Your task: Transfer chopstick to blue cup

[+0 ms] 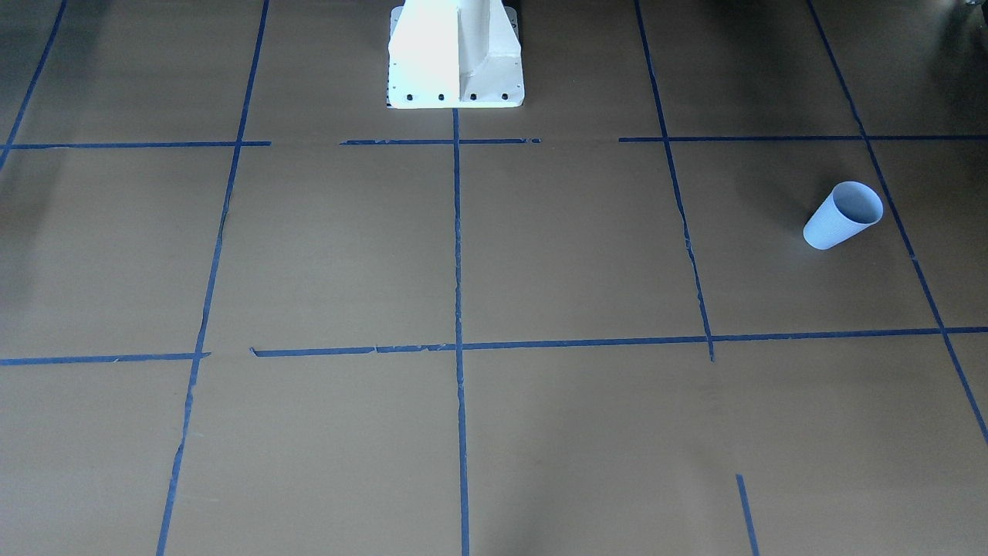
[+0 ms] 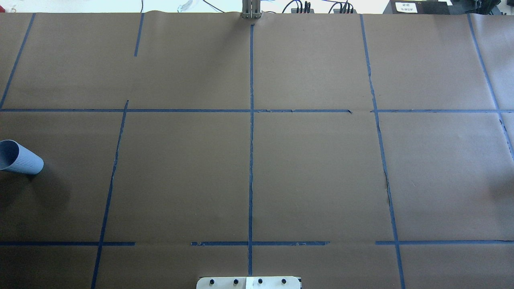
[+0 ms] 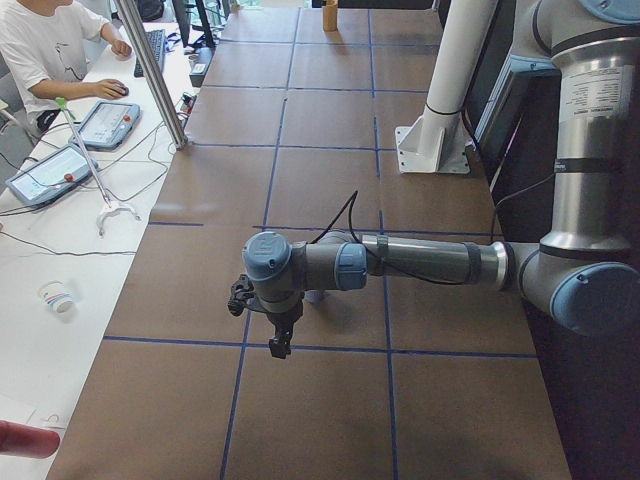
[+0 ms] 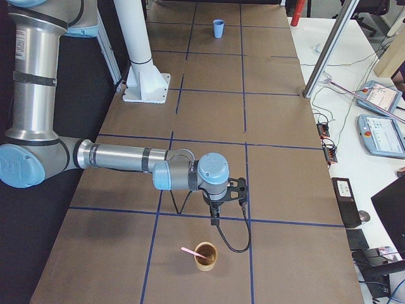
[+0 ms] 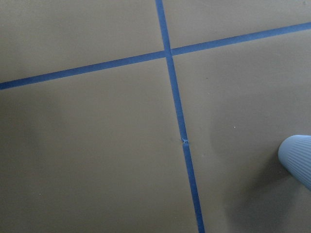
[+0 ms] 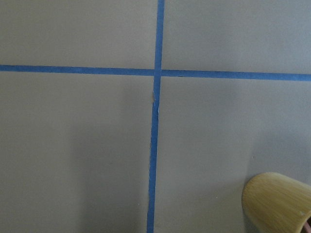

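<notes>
The blue cup (image 1: 843, 215) stands upright on the brown table, on my left side; it also shows in the overhead view (image 2: 18, 157), in the left wrist view (image 5: 299, 158) and far off in the exterior right view (image 4: 218, 28). A pinkish chopstick (image 4: 189, 252) leans in a tan wooden cup (image 4: 205, 256), also in the right wrist view (image 6: 279, 201). My left gripper (image 3: 279, 347) hangs above the table near the blue cup. My right gripper (image 4: 214, 221) hangs just beside the wooden cup. I cannot tell whether either is open or shut.
The white robot base (image 1: 455, 54) stands at the table's middle edge. Blue tape lines (image 2: 251, 140) cross the brown paper. A white desk with tablets (image 3: 60, 170) and a metal post (image 3: 150, 70) borders the far side, with an operator seated there.
</notes>
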Robot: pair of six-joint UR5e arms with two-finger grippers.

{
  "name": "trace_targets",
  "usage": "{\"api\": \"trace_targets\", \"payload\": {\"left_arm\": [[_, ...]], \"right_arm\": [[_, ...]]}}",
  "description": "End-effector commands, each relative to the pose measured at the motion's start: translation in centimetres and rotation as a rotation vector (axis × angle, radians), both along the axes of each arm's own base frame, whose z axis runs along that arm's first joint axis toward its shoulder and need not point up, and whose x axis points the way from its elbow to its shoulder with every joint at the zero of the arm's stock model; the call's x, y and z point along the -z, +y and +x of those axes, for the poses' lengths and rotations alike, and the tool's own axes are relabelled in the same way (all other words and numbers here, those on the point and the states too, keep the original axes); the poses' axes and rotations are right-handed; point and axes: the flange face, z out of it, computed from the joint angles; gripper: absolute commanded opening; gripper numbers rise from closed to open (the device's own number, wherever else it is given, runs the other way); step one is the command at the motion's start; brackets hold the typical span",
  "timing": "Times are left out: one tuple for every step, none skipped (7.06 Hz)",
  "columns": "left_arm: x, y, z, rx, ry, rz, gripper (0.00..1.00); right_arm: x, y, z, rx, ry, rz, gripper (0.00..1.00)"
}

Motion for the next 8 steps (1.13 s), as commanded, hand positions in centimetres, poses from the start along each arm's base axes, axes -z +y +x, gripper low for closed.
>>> {"api": "trace_targets", "payload": {"left_arm": [[1.6,-0.9,0.2,0.001,-0.003,0.028,1.0],[1.4,-0.9,0.2,0.0,-0.005,0.025,1.0],[1.5,-0.8,0.2,0.001,-0.003,0.027,1.0],[2.1,-0.8,0.4,-0.003,-0.003,0.039,1.0],[1.3,-0.9,1.2,-0.02,-0.001,0.022,1.0],[1.1,-0.9,1.3,-0.016,-0.002,0.014,1.0],[1.4,-0.9,1.3,-0.015,0.003,0.035,1.0],[1.5,-1.0,1.3,-0.015,0.008,0.067,1.0]], "right_arm": [[-0.1,0.1,0.0,0.0,-0.001,-0.001,1.0],[-0.1,0.1,0.0,0.0,-0.002,-0.001,1.0],[-0.2,0.2,0.0,0.0,-0.002,0.0,1.0],[-0.5,0.9,-0.2,0.002,-0.028,-0.01,1.0],[-0.3,1.1,-0.5,0.006,-0.075,-0.012,1.0],[-0.4,1.2,-0.6,0.0,-0.082,-0.021,1.0],[-0.1,1.1,-0.6,0.002,-0.084,-0.012,1.0],[-0.2,1.3,-0.5,0.007,-0.079,-0.001,1.0]]}}
